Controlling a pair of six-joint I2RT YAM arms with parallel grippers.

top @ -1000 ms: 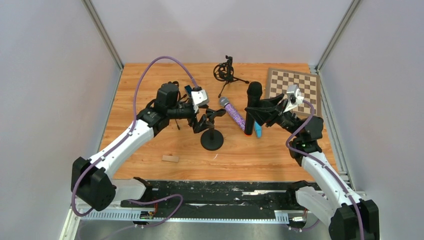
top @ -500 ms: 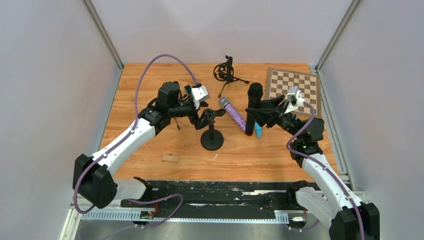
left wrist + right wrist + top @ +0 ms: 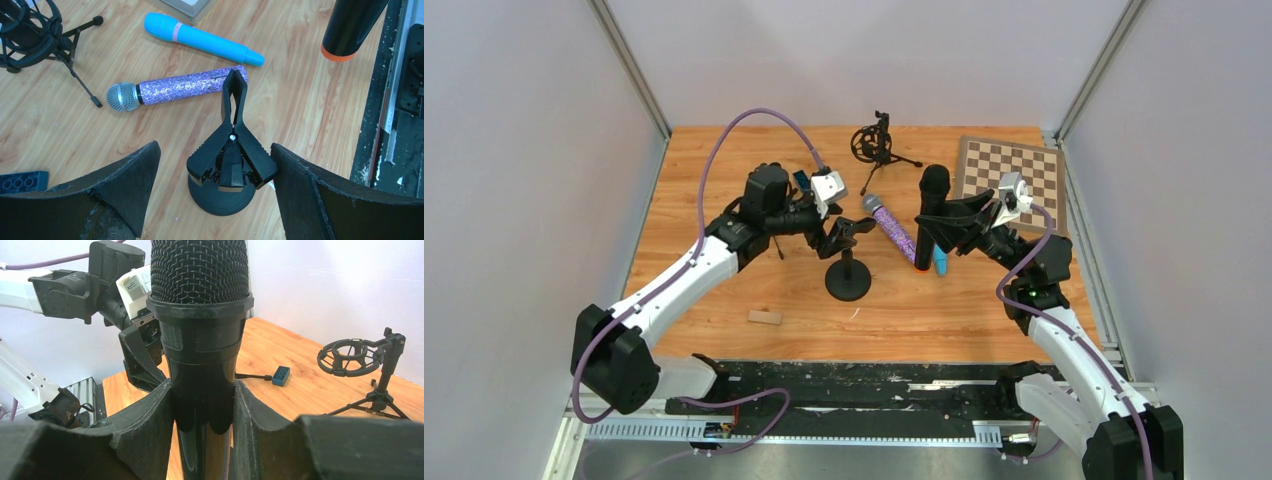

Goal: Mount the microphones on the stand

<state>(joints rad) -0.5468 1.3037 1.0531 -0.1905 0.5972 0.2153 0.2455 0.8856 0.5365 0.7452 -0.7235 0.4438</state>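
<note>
Mostly, blue mic [image 3: 940, 263] hidden behind black mic [image 3: 931, 195] (right tool [image 3: 202, 410] gripping).

Wooden desk [image 3: 944, 320] stood w/ plain pale walls [image 3: 864, 50] on left, right & far sides; metal corner posts [image 3: 629, 65]; soft, even light.

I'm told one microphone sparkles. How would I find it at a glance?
Look at the middle of the wooden table, just right of the black round-based clip stand. The purple glitter microphone lies flat there beside a smooth light blue microphone; only it has a silver mesh head.
</note>
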